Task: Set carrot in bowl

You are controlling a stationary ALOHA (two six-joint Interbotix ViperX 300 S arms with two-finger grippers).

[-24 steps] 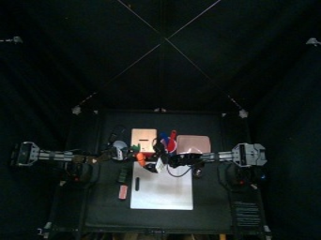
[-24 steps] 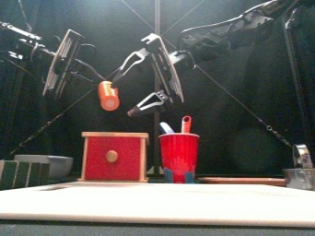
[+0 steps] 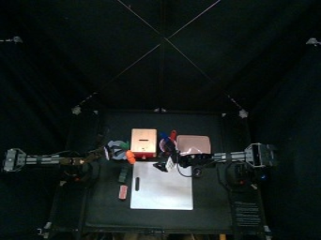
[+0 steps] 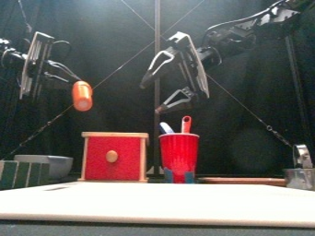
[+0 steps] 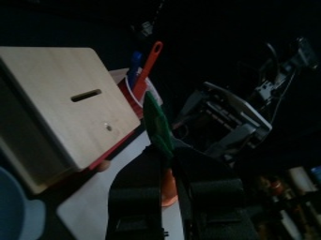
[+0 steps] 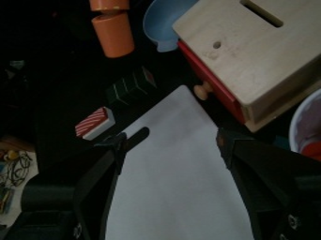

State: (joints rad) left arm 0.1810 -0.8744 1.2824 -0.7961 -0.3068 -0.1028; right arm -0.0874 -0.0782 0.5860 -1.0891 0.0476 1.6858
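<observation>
Left gripper (image 4: pixel 55 78) jaws clenched on carrot (image 4: pixel 81 95), airborne at 10 o'clock of red box (image 4: pixel 114 156). Bowl (image 6: pixel 167 21) empty; lowering and release remain. Right gripper (image 4: pixel 176 78) jaws released, idle.

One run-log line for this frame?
left hand: shut on carrot, raised | right hand: open, empty | bowl: no carrot yet
</observation>
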